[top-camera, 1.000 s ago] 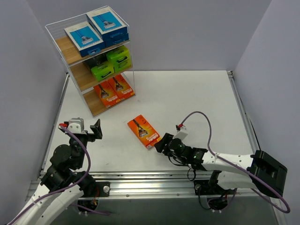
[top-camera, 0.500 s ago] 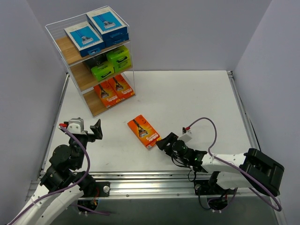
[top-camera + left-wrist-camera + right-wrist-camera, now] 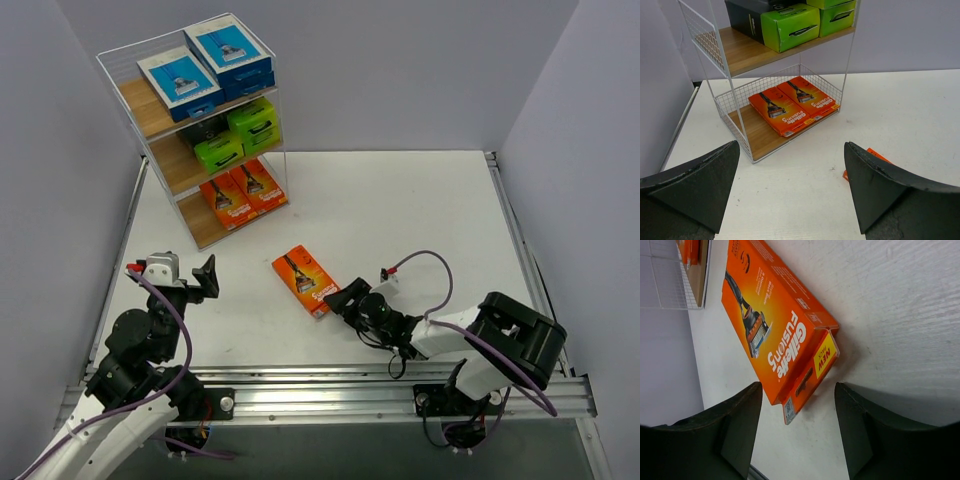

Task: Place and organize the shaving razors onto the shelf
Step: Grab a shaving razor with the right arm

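On the worktop (image 3: pixel 420 200), an orange Gillette Fusion5 razor pack (image 3: pixel 775 335) lies flat, its near end inside the gap between the parted right fingers (image 3: pixel 735 435); contact unclear; left fingers (image 3: pixel 695 185) spread wide.

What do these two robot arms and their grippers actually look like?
The left arm and right arm have white shells with chunky black joints. A thin purple cable loops along each. The left gripper and right gripper each have two matte black, wedge-shaped fingers.
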{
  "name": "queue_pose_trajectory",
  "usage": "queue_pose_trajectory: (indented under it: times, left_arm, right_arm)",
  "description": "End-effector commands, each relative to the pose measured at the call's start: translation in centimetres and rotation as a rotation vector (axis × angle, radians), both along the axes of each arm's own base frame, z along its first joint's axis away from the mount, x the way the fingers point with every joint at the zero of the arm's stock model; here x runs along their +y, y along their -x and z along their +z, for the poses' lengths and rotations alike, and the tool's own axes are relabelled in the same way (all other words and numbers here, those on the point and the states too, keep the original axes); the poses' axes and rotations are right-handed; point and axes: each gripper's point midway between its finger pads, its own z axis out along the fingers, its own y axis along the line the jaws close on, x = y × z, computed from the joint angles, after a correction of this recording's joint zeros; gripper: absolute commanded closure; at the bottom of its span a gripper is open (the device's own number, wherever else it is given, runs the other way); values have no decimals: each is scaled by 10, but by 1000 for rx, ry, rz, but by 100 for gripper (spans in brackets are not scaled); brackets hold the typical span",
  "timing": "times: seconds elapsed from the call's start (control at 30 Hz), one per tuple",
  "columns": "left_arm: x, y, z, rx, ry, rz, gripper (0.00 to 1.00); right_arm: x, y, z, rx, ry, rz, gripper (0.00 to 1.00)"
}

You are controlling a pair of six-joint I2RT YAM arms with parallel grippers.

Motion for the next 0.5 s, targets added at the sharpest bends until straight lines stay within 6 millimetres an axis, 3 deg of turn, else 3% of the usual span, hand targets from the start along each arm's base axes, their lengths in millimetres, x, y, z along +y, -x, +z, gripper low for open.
queue_pose_trajectory:
  times: [0.0,0.47]
  left_arm:
    - [1,6,22,-47,46,-19,6]
    - [-2,7,23,-50,49,-36,6]
  right_arm:
    - [12,-12,10,-25,-39,-9,44]
    - [25,-16,-8,12,-122,-6,53]
